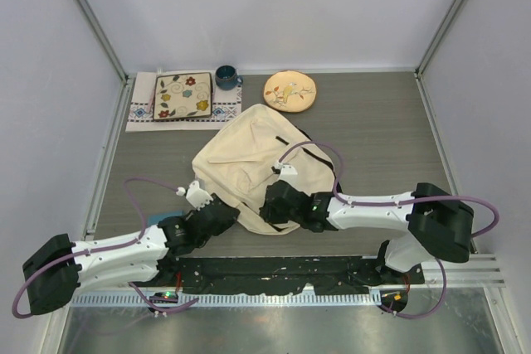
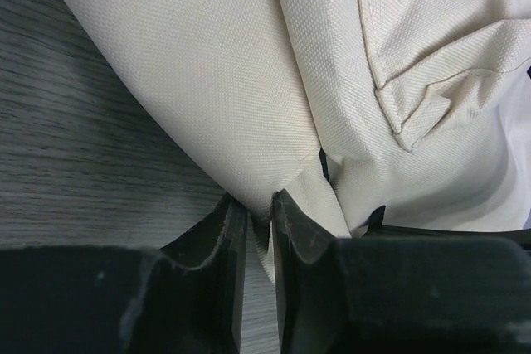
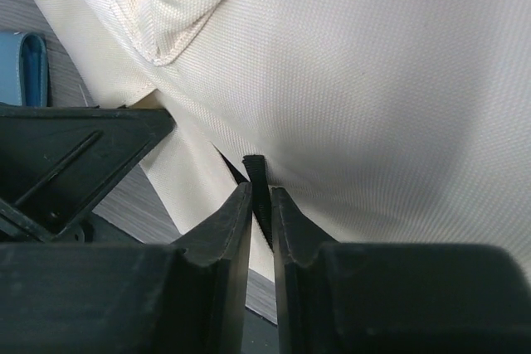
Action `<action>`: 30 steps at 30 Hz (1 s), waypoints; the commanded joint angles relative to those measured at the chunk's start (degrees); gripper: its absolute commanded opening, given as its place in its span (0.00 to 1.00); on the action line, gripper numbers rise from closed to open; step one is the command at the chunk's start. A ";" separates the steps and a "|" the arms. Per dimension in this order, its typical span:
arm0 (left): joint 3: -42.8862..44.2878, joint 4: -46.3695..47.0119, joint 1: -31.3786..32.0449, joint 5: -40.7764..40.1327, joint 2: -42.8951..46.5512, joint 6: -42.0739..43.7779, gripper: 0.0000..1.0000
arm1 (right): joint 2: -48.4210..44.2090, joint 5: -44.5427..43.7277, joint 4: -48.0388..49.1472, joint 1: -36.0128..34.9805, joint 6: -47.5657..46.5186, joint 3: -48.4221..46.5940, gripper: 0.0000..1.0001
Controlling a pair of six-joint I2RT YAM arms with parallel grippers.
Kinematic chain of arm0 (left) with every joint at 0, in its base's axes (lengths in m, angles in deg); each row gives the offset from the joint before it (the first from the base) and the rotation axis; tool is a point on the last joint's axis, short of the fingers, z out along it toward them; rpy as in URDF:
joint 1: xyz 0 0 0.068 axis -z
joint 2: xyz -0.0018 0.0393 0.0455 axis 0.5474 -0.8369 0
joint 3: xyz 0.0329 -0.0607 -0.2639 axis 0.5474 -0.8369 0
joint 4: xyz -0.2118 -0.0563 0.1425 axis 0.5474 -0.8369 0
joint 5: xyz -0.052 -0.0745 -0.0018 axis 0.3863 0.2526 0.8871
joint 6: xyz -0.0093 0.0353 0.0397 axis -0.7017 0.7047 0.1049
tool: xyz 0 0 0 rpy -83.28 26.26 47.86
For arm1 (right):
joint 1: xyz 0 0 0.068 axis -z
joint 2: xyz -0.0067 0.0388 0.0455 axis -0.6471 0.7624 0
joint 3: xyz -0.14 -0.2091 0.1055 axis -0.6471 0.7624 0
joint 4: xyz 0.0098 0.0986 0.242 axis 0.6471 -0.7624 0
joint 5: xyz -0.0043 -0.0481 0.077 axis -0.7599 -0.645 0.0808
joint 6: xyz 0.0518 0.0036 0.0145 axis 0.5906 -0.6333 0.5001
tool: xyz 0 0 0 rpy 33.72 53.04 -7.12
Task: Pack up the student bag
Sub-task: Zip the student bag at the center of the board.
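The student bag (image 1: 249,155) is a cream fabric backpack lying flat mid-table, with a black strap looping off its right side. My left gripper (image 1: 226,213) sits at the bag's near-left edge. In the left wrist view this gripper (image 2: 257,202) is shut on a fold of the cream fabric (image 2: 207,64). My right gripper (image 1: 272,205) is at the bag's near edge, right beside the left one. In the right wrist view it (image 3: 261,191) is shut on a short black webbing tab (image 3: 255,170) under the cream cloth (image 3: 373,80).
At the back left a square floral plate (image 1: 182,95) lies on a white placemat (image 1: 139,113), with a blue cup (image 1: 226,77) beside it and a round yellowish plate (image 1: 290,90) further right. A small blue item (image 3: 29,68) lies on the table near the bag's left edge.
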 commanded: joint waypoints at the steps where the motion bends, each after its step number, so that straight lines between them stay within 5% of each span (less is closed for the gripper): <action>1: 0.18 5.19 -0.31 -1.43 0.43 -0.85 0.19 | 0.41 -4.37 -0.08 -0.71 -0.21 -2.63 0.20; 6: 0.18 5.54 -0.31 -1.25 0.07 -0.76 0.17 | 0.85 -5.95 -1.66 -0.71 -0.82 -2.98 0.17; 10: 0.18 5.72 -0.40 -1.08 -0.10 -0.76 0.08 | 1.47 -6.74 -2.10 -0.98 -0.91 -3.25 0.01; 13: -0.17 6.33 -0.83 -0.81 -0.19 -1.03 0.00 | 0.85 -7.88 -2.28 -1.68 -1.79 -3.16 0.01; 30: -1.84 4.23 -5.84 1.38 3.15 0.55 0.00 | -8.29 -16.23 -7.63 -6.69 1.02 2.73 0.01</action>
